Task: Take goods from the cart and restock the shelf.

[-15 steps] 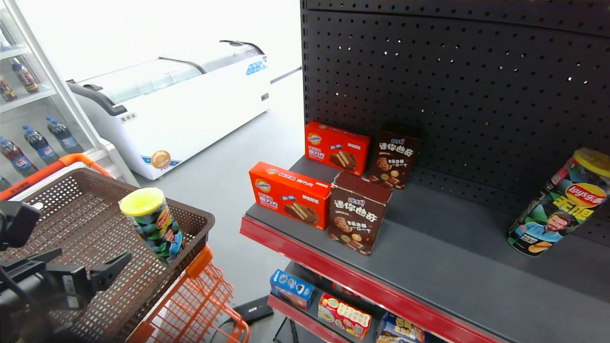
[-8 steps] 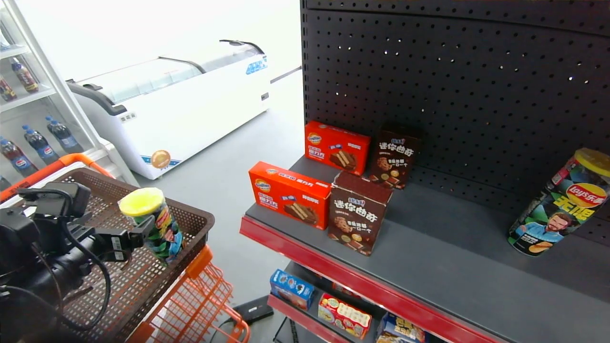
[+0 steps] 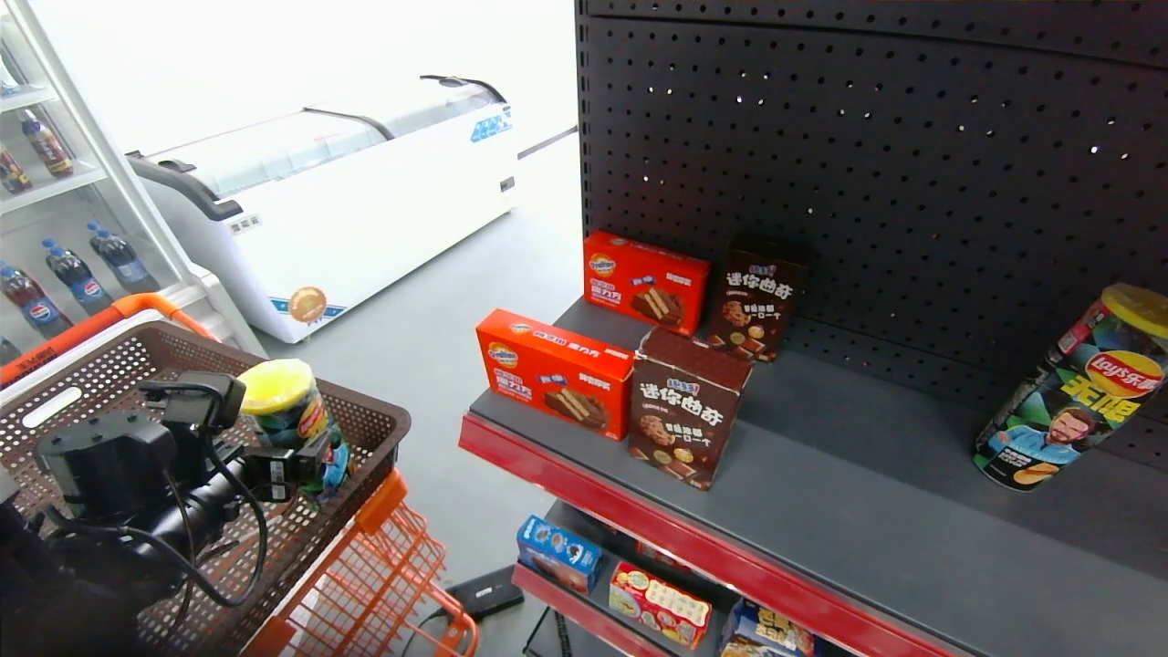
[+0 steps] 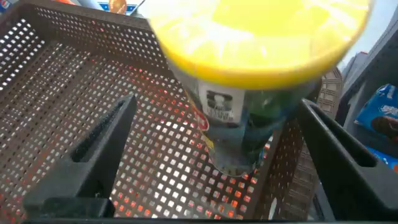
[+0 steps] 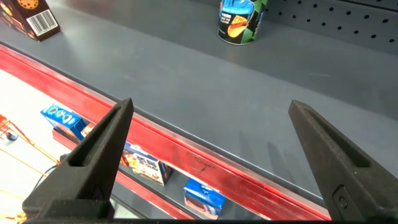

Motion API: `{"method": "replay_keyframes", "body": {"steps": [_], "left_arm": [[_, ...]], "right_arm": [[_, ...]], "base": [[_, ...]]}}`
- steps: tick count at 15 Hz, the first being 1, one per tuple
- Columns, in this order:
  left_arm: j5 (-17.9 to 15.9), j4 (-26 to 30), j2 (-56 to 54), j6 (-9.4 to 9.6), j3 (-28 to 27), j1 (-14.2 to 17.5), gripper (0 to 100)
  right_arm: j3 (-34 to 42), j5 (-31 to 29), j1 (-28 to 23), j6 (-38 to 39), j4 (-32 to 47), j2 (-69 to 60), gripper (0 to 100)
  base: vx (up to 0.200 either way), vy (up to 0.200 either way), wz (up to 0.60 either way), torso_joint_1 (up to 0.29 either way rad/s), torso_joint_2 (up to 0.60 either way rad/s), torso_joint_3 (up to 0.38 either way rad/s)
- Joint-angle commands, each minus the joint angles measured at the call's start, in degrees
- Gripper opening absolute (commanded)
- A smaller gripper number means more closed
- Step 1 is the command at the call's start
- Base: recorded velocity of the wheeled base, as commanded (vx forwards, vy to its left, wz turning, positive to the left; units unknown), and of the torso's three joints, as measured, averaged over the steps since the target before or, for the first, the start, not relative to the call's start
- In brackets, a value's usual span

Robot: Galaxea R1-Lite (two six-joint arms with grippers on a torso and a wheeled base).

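We have our left gripper point(image 4: 216, 107) spread wide around the upright can point(image 4: 239, 134) in the cart point(image 3: 376, 412), jaws either side of it, not yet clamped.

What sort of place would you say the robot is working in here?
Most likely a small convenience store: a pegboard-backed shelf of snack boxes, a chest freezer, and a cooler of bottled drinks.

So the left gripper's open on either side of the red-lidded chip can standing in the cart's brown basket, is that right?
Not quite: the left wrist view shows the lid is yellow. The left gripper is open on either side of the yellow-lidded chip can standing in the cart's brown basket.
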Motion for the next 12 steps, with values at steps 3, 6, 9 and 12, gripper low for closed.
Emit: {"method": "replay_keyframes", "body": {"steps": [3, 6, 9, 12], "left_arm": [[0.1, -1.5, 5.1, -0.22, -3.7, 0.1, 100], [0.1, -4.0, 7.6, -0.93, -4.9, -0.1, 100], [0.0, -5.6, 10.7, -3.83, -7.1, -0.5, 100], [0.0, -6.3, 13.0, -4.62, -9.8, -0.5, 0]], "right_arm": [[0.0, 0.0, 0.0, 0.0, 0.0, 0.1, 100], [0.0, 0.0, 0.0, 0.0, 0.0, 0.1, 100], [0.0, 0.0, 0.0, 0.0, 0.0, 0.0, 100], [0.0, 0.0, 0.0, 0.0, 0.0, 0.1, 100]], "base": [[0.000, 0.000, 0.00, 0.000, 0.00, 0.000], [0.000, 0.000, 0.00, 0.000, 0.00, 0.000], [0.000, 0.000, 0.00, 0.000, 0.00, 0.000], [0.000, 0.000, 0.00, 0.000, 0.00, 0.000]]}}
